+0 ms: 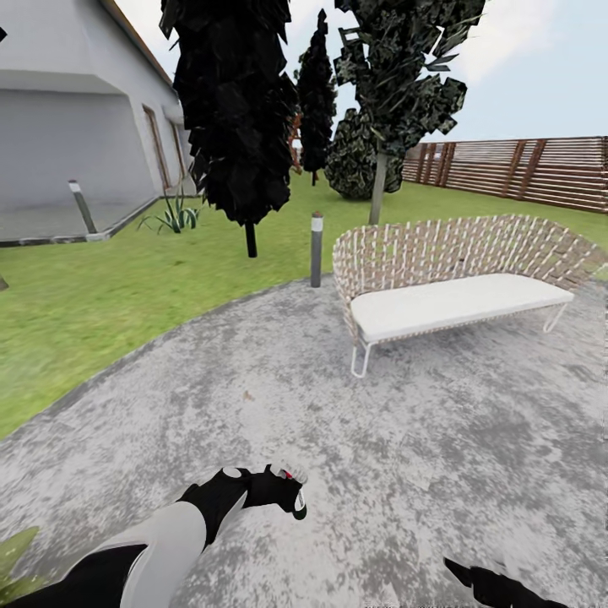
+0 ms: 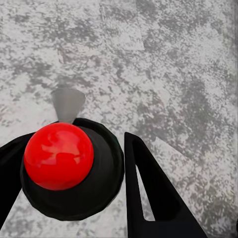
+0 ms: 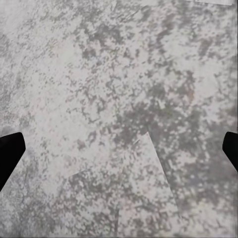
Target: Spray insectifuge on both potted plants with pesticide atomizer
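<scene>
My left gripper (image 2: 74,181) is shut on the pesticide atomizer (image 2: 59,156), a black rounded body with a glossy red ball on top and a grey cone nozzle. In the head view the left gripper (image 1: 283,491) hangs low over the grey paving (image 1: 355,456) with the small atomizer (image 1: 295,494) at its tip. My right gripper (image 3: 119,148) faces down at bare paving, its black fingertips (image 3: 9,154) far apart and open; part of that arm (image 1: 494,587) shows at the bottom right of the head view. Green leaves, likely of one of the two potted plants, show at the bottom left edge of the head view; the other is out of view.
A wicker sofa (image 1: 456,283) with a white cushion stands ahead on the right. A short bollard light (image 1: 316,249) marks the paving's edge. Dark trees (image 1: 241,127), lawn (image 1: 93,295), a spiky potless plant (image 1: 175,215), a house (image 1: 76,127) and a slatted fence (image 1: 523,173) lie beyond.
</scene>
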